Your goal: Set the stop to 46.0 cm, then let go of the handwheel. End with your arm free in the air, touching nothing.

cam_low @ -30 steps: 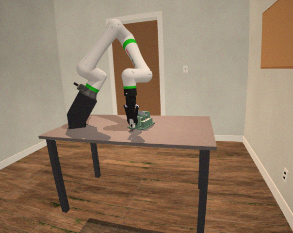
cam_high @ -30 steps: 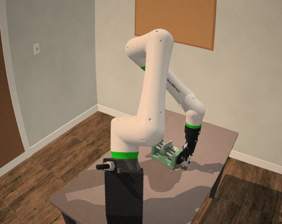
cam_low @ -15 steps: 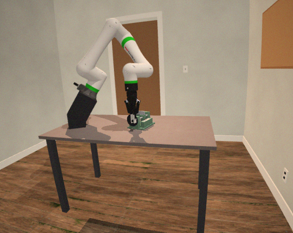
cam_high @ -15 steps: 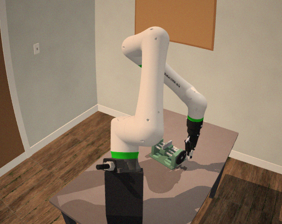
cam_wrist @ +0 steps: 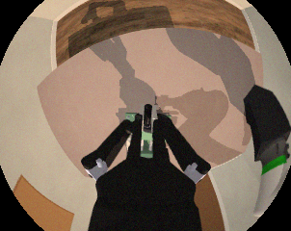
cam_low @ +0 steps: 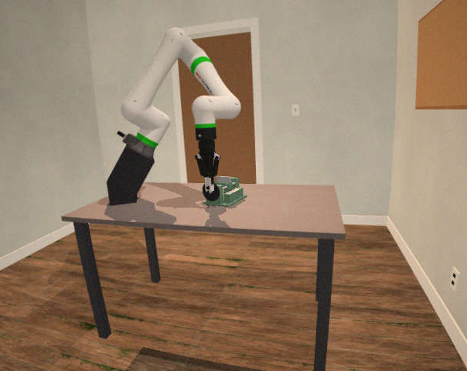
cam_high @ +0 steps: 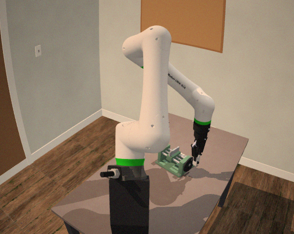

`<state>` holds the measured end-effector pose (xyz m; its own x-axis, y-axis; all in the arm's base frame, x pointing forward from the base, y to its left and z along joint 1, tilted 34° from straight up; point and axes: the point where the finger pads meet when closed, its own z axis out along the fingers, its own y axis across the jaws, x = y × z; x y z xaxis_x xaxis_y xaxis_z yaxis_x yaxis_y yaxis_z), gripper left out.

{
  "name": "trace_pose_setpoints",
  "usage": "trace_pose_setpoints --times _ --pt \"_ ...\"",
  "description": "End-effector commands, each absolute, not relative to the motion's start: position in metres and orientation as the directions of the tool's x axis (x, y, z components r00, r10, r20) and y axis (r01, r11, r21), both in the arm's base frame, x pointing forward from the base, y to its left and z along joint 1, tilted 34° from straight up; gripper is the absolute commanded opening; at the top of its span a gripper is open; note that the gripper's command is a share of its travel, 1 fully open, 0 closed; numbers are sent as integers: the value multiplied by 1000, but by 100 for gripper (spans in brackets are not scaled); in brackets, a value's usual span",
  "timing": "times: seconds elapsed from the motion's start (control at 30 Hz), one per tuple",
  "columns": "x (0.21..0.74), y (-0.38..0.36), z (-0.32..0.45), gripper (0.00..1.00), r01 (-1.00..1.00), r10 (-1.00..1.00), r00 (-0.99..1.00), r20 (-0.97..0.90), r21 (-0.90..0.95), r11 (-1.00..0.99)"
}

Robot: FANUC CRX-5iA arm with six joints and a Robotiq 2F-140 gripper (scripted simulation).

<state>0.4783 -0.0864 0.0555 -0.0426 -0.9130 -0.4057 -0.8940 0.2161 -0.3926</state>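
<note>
A green fixture point(cam_high: 170, 169) point(cam_low: 234, 195) point(cam_wrist: 146, 154) with guide rods stands on the table. Its stop, a grey plate point(cam_high: 174, 151) point(cam_low: 223, 179), stands upright on the green carriage between the end blocks. Any scale or reading is too small to make out. The black handwheel point(cam_high: 187, 165) point(cam_low: 211, 194) is on the fixture's near end face in the top view. My gripper point(cam_high: 197, 160) point(cam_low: 209, 186) point(cam_wrist: 147, 110) points down at the wheel, its fingers close together around the wheel's small black handle. The handle is near the top of the wheel in the exterior view.
The table point(cam_high: 217, 143) point(cam_low: 289, 207) point(cam_wrist: 78, 96) carries the fixture and the arm's black pedestal point(cam_high: 129, 201) point(cam_low: 127, 179) point(cam_wrist: 266, 120). The arm arches high over the table. The fixture's green end block is right beside the fingers.
</note>
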Motion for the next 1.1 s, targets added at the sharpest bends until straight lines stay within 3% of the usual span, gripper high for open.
trace_pose_setpoints --times 0.0,1.07 --pt "472 -86 55 4 -894 -913 -43 -406 -392 216" --pt "444 -65 10 4 -894 -913 -43 -406 -392 216"
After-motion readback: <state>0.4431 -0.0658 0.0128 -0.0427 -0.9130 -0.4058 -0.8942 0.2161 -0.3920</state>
